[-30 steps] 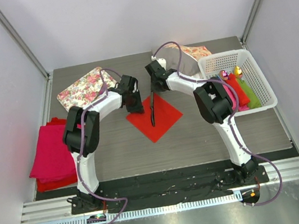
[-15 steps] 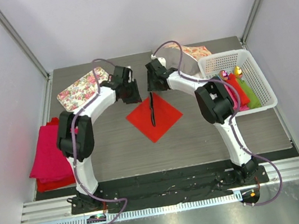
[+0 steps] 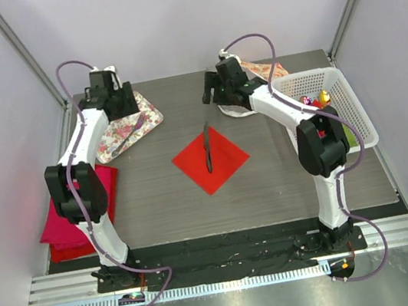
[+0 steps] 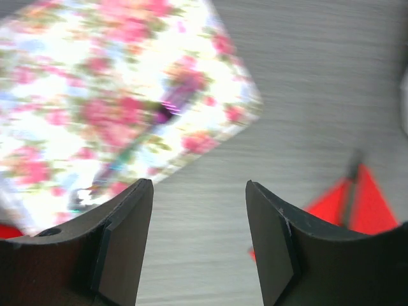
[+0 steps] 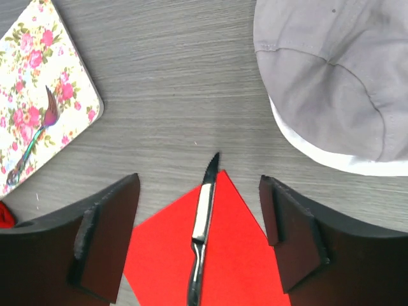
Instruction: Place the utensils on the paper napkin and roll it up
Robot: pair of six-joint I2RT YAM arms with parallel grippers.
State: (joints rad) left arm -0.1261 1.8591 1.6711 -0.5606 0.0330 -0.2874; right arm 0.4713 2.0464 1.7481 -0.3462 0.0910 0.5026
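A grey table (image 3: 157, 199) bears the paper napkin (image 3: 225, 161), floral tray (image 3: 150, 115), white basket (image 3: 308, 74) and magenta cloth stack (image 3: 63, 222).

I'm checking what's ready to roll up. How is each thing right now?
paper napkin, flat, not rolled.
knife, lying on the paper napkin.
fork, lying on the flowery tray, not on the paper napkin.
left hand, open, empty.
right hand, open, empty.

Left tool (image 4: 197, 191) swung to tray (image 4: 95, 95); right tool (image 5: 197, 183) opened.
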